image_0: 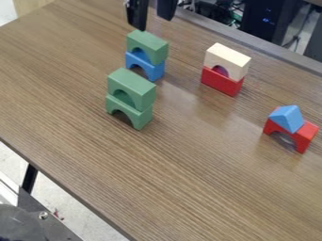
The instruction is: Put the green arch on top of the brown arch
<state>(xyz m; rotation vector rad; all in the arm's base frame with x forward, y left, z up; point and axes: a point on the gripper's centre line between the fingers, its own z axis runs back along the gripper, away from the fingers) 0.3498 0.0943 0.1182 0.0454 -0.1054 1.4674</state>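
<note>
So the pincer (153, 13) is up at the top edge of the view, released: its two black fingers stand apart with a bit of table (189, 188) showing between them, and they're holding nothing. It hangs just above the far green arch (148, 43).

There are three green arches. The far one sits on a blue arch (145, 66), opening down, both upright. Just in front of that pair, the upper green arch (133, 87) sits on the lower green arch (129, 112), both with their openings down too. Can't tell which of the three is the one to be put on the brown arch. The two stacks are near each other, left of the middle of the view.

Over to the right, well apart from those, a cream arch (228, 61) sits on a red block (221, 83), opening down, with something purplish inside the opening that I can't make out. Further right and closer to the camera, a blue wedge (287, 118) rests ridge up on a red arch (303, 135).

Table's brown wood grain. Past its far edge there's a dark box (267, 19) with small blue lights.
</note>
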